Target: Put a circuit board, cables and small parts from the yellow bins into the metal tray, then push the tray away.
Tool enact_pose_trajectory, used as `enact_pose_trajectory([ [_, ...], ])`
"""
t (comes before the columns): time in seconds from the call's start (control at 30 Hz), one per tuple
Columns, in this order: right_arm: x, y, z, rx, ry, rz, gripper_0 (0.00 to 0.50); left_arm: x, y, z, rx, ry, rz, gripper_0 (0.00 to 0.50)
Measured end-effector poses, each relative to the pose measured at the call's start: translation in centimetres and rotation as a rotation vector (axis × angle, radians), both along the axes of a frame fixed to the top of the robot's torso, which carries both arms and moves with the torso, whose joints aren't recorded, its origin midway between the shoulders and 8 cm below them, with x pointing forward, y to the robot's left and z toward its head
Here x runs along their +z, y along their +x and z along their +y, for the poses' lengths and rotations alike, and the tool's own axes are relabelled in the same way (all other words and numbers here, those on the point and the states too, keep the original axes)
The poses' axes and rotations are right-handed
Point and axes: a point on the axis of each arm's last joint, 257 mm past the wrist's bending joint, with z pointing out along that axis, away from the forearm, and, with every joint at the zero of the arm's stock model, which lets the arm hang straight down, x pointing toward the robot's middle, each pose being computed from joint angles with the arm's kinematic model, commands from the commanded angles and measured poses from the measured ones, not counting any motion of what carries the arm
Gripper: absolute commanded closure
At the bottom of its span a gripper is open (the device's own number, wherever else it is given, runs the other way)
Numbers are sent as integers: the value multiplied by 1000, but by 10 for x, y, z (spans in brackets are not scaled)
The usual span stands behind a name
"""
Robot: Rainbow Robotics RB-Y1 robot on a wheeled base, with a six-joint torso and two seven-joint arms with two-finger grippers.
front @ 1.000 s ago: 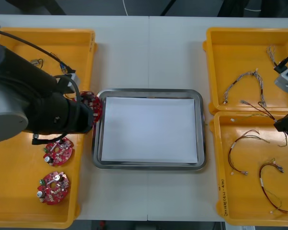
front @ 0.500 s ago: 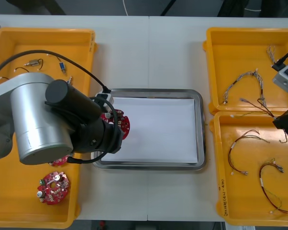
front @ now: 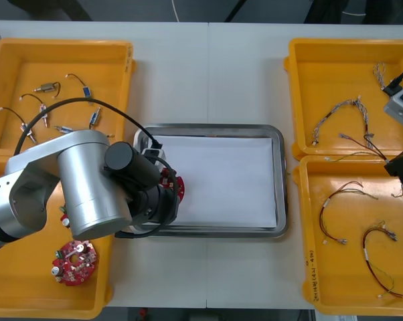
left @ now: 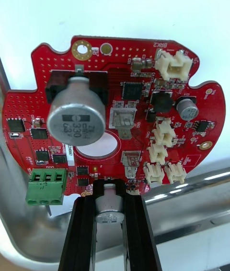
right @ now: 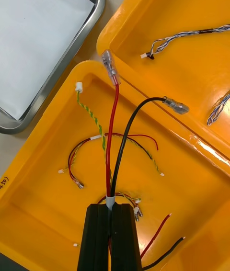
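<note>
As things lie now, counter (front: pixel 208 67): light top, carries everything, nothing for you to grip.
yellow bins (front: pixel 128 73): two each side of the counter, rigid, leave them put.
metal tray (front: pixel 208 128): between the bins, white inside, stiff; should slide easily if you push at the rim.
left hand (left: pixel 111 189): over the tray's near left corner, clamped on the board's edge with a small grey can between its fingers.
circuit board (left: pixel 129 108): round, red, above the white liner; can't tell if it touches. Stiff, light, likely fragile, so hold it by the edge and set it flat.
right hand (right: pixel 111 208): above the near right bin, pinched shut on a cable.
red and black cable (right: pixel 111 132): limp, very light; its ends may snag the bin wall.
small metal parts (front: pixel 47 87): far left bin, tiny, probably slippery; pinch them singly.
</note>
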Motion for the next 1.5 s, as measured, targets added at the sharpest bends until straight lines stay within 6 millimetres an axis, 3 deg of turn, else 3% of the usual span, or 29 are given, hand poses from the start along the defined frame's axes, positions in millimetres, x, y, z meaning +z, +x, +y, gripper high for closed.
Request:
enact_pose_trajectory([
  [0.33, 2, -1, 3, 19, -12, -12, 500, -13, 4, 1, 0, 11, -6, 493],
  [0.4, 2, -1, 3, 25, -15, -14, 500, -13, 3, 1, -1, 9, -6, 416],
  [0.47, 2, -1, 3, 34, -21, -16, 500, -13, 4, 0, 1, 5, -7, 273],
  [0.57, 2, -1, 3, 37, -22, -16, 500, -13, 4, -1, 0, 2, -7, 166],
  [0.93, 2, -1, 3, 37, -22, -16, 500, -7, -1, -9, -13, -17, -14, 2],
  [1.2, 2, -2, 4, 39, -22, -16, 500, 12, -19, -16, 14, -41, -2, 0],
  [1.5, 10, -10, 19, 97, -43, -54, 500, 70, -15, 10, 82, -76, 10, 0],
])
